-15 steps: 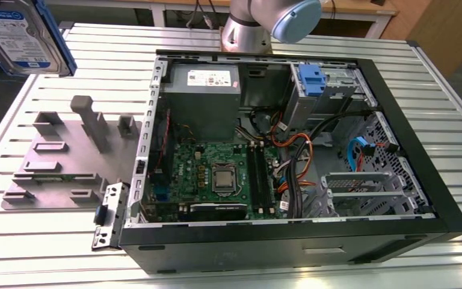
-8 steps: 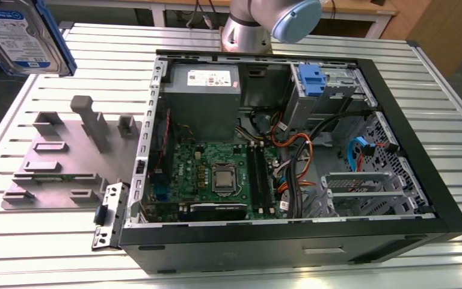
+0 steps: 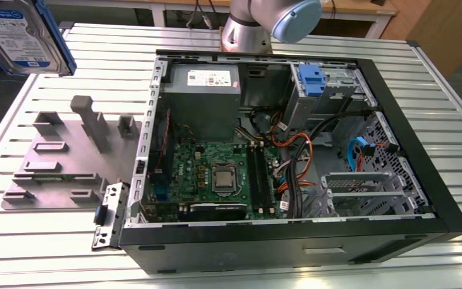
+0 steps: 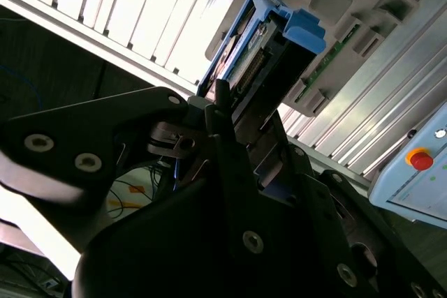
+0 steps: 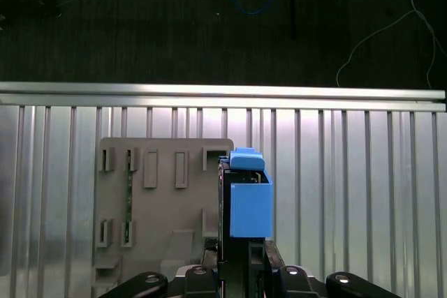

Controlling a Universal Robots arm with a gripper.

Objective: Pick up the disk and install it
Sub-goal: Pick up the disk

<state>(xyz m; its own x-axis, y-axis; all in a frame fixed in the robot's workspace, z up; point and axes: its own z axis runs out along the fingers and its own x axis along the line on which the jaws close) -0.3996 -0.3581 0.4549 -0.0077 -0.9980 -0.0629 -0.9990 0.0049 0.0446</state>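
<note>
Disk (image 3: pixel 16 30) — flat silver hard drive, white-and-blue label, blue plastic bracket — is up in the air at the exterior view's upper left. In the first wrist view the black gripper (image 5: pixel 241 259) has its jaws clamped narrow on one end of it, above the grey moulded fixture tray (image 5: pixel 160 200) on the ribbed aluminium table (image 5: pixel 349 172). Likely rigid, dense and shock-sensitive, with slick metal faces — the bracket sides look the safer hold. The open black steel computer case (image 3: pixel 295 235) stands beside the tray.

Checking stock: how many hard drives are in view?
1. The disk is gripped in the tool, held in the air at the exterior view's upper left. Others may be hidden in the computer's drive cage.
</note>
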